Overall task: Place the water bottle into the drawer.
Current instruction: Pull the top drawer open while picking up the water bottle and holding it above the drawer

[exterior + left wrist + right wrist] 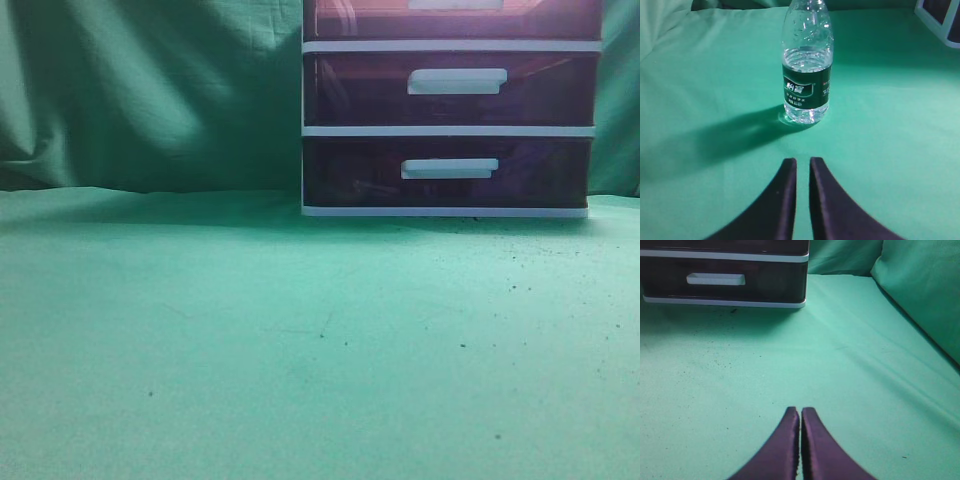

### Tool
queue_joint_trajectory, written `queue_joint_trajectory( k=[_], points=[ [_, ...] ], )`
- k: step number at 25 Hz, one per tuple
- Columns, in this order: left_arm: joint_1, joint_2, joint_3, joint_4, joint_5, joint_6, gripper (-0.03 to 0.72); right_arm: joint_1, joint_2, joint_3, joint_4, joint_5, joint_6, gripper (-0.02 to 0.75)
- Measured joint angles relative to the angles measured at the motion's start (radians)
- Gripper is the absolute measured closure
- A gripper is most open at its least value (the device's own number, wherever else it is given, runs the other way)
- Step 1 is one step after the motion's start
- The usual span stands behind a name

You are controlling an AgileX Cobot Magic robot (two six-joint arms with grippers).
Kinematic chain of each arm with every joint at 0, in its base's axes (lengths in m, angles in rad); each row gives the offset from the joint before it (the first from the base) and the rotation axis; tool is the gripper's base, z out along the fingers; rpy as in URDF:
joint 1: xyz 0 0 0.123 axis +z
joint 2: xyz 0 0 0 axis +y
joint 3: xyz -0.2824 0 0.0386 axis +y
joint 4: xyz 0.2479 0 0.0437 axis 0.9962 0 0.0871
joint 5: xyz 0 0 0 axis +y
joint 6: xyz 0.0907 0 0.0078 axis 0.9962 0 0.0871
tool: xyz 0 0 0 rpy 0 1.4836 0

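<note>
A clear water bottle (806, 85) with a dark green label stands upright on the green cloth in the left wrist view, straight ahead of my left gripper (802, 161) and apart from it. That gripper's fingers are shut to a narrow slit and hold nothing. The drawer (450, 22), the top one of the white-framed unit, is closed and cut off by the top edge of the exterior view. My right gripper (800, 411) is shut and empty, low over the cloth, well in front of the unit. Neither gripper nor the bottle shows in the exterior view.
The two lower drawers (450, 95) are closed too; the bottom one (725, 280) shows in the right wrist view. A corner of the unit (940, 20) shows at the far right of the left wrist view. Green cloth (300, 340) covers the table and rises as a backdrop.
</note>
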Motion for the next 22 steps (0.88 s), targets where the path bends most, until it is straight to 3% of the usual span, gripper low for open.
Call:
queue_joint_trajectory(
  k=[22],
  points=[
    [0.0,0.0,0.0,-0.021,-0.027,0.0,0.628,0.0,0.0,0.0,0.0,0.0,0.0,0.738]
  ],
)
